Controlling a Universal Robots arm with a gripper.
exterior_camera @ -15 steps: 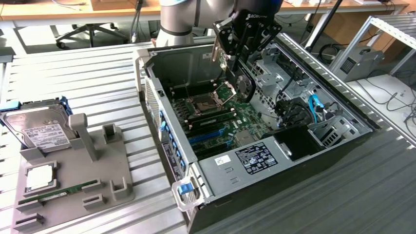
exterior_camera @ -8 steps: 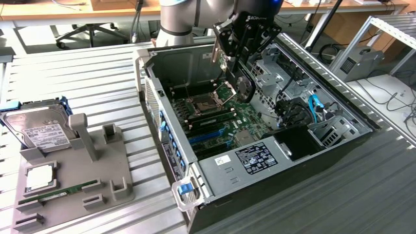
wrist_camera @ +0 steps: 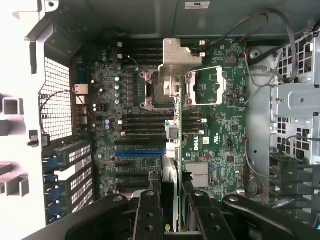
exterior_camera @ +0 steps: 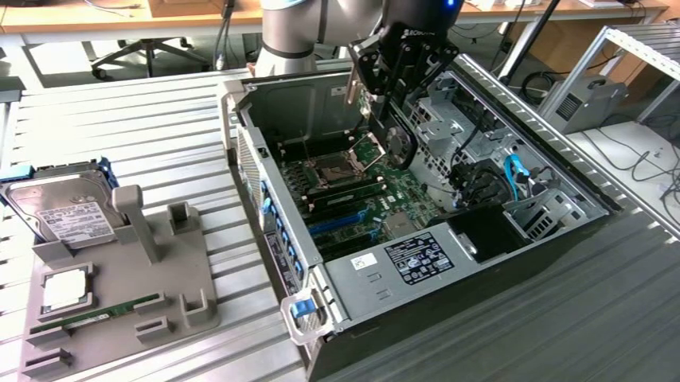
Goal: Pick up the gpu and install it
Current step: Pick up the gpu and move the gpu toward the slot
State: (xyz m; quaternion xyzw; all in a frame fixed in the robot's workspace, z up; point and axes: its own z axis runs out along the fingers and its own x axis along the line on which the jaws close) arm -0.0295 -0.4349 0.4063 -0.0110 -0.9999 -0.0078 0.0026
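A slatted metal tabletop [exterior_camera: 138,119] carries an open computer case [exterior_camera: 250,159] toward the exterior view's right edge, with office desks behind. My claw [exterior_camera: 399,60] hangs over the case, partly closed on the gpu [exterior_camera: 396,143], which hangs upright above the motherboard [exterior_camera: 372,199], apparently clear of it.

In the wrist view the gpu [wrist_camera: 176,150] runs edge-on between my fingers [wrist_camera: 149,215], above the slots [wrist_camera: 140,152]. I judge it needs squaring with one slot, bracket toward the case's rear wall, then a straight, level descent.
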